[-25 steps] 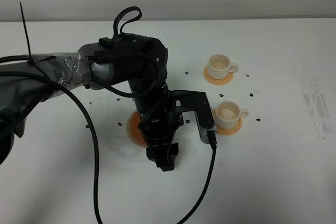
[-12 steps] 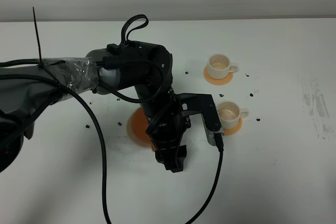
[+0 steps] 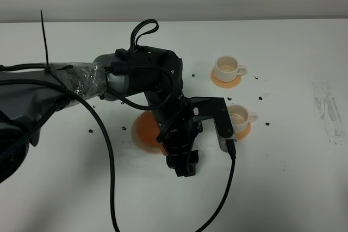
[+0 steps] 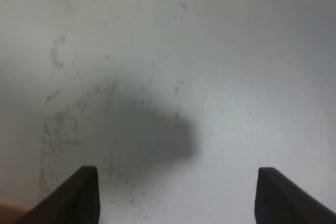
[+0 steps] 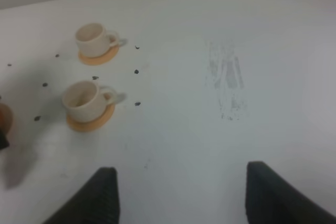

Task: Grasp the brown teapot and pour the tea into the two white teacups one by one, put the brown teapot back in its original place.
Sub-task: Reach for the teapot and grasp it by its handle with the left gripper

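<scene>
Your left gripper [image 4: 176, 174] hangs with jaws spread wide over bare table [image 4: 220, 66], nothing between its fingers. That spread looks meant for the round brown teapot [image 3: 144, 130], which shows only as an orange curve under the left arm, beside the gripper and not in it. To its right the nearer white teacup [image 3: 237, 115] and farther white teacup [image 3: 225, 67] sit on orange coasters [image 3: 226, 83], handles turned away, within easy pouring reach. Your right gripper [image 5: 178, 182], also spread and empty, hangs well apart from them, likely to leave room.
</scene>
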Motion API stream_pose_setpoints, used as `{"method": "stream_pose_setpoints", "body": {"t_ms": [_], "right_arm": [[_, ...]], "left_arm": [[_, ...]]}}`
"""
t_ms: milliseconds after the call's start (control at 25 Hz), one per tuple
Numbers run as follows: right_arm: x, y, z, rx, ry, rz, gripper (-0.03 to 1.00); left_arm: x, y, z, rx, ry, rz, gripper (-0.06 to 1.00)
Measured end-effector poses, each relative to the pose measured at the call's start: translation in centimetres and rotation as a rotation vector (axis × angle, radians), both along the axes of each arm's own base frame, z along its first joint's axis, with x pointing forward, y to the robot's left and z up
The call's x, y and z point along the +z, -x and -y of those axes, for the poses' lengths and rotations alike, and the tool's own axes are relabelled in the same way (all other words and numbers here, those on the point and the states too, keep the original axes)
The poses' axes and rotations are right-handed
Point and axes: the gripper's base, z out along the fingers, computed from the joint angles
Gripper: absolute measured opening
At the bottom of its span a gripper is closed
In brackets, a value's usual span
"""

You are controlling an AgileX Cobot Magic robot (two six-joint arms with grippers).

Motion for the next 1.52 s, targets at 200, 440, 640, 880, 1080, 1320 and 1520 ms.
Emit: {"method": "stream_pose_setpoints", "body": {"t_ms": [200, 440, 640, 880, 1080, 1320, 1520], "right_arm": [[0.0, 0.0, 0.0, 0.000, 0.000, 0.000, 0.54], [0.0, 0.0, 0.0, 0.000, 0.000, 0.000, 0.54], [0.0, 0.0, 0.0, 0.000, 0.000, 0.000, 0.53], [0.0, 0.0, 0.0, 0.000, 0.000, 0.000, 0.52], [0.0, 0.0, 0.0, 0.000, 0.000, 0.000, 0.51], [0.0, 0.0, 0.0, 0.000, 0.000, 0.000, 0.51], [0.0, 0.0, 0.0, 0.000, 0.000, 0.000, 0.51]], "left_arm": [[-0.1, 0.1, 0.1, -0.015, -0.005, 0.001, 0.64], [-0.1, 0.1, 0.2, -0.018, 0.006, 0.006, 0.64], [-0.1, 0.0, 0.4, -0.014, 0.025, 0.015, 0.64], [0.0, 0.1, 1.0, -0.011, 0.049, 0.037, 0.64], [1.7, 1.0, 1.8, -0.035, 0.072, 0.069, 0.64], [5.8, 2.8, 3.0, -0.056, 0.112, 0.168, 0.64], [7.4, 4.7, 4.1, -0.023, 0.095, 0.214, 0.64]]}}
